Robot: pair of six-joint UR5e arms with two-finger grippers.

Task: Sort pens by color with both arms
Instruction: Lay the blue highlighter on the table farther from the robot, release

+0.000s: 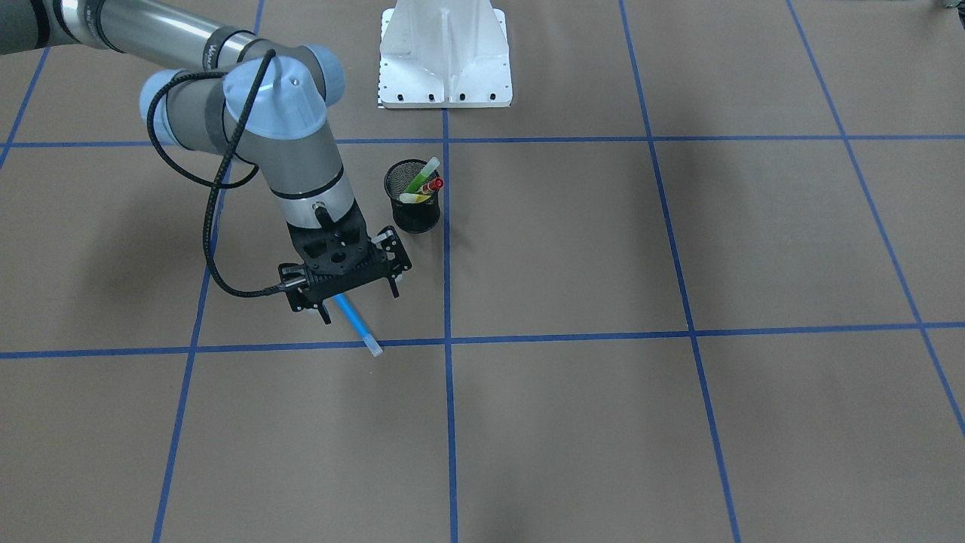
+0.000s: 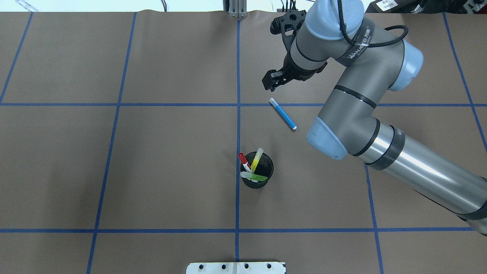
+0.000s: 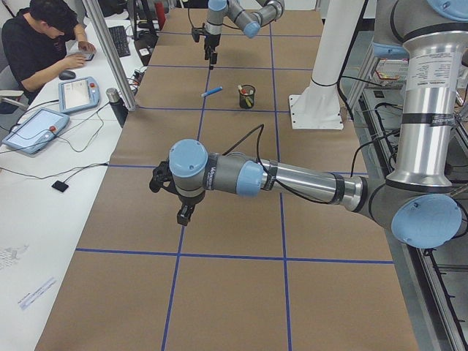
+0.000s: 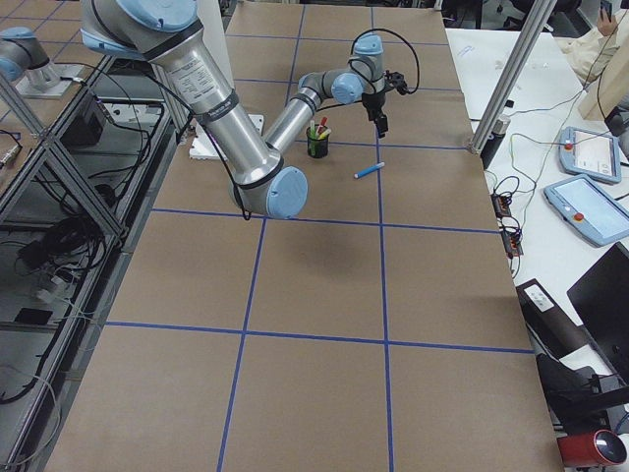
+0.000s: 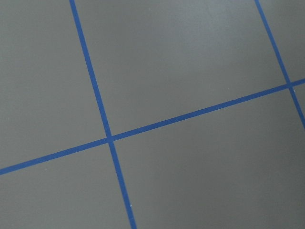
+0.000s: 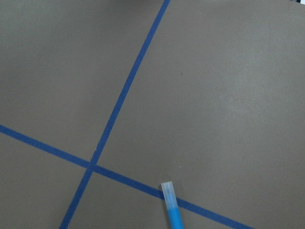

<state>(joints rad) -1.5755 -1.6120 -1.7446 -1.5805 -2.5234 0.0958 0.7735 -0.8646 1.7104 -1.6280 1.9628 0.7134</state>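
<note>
A blue pen (image 2: pixel 282 113) lies flat on the brown table, slanting across a blue tape line, with its pale cap (image 6: pixel 167 191) showing in the right wrist view. My right gripper (image 1: pixel 359 302) hovers over its far end, open, fingers spread and holding nothing. A black mesh cup (image 2: pixel 258 175) stands nearer the robot base and holds a red-capped pen (image 2: pixel 243 160), a yellow pen (image 2: pixel 257 158) and a lime green pen (image 2: pixel 255 177). My left gripper (image 3: pixel 183 216) hangs above bare table far from the pens; I cannot tell if it is open or shut.
The white pedestal base (image 1: pixel 445 60) stands behind the cup. Blue tape lines grid the table (image 2: pixel 171 152). A person (image 3: pixel 36 44) sits at a side desk with tablets beyond the table's edge, and aluminium posts (image 3: pixel 110 58) stand there.
</note>
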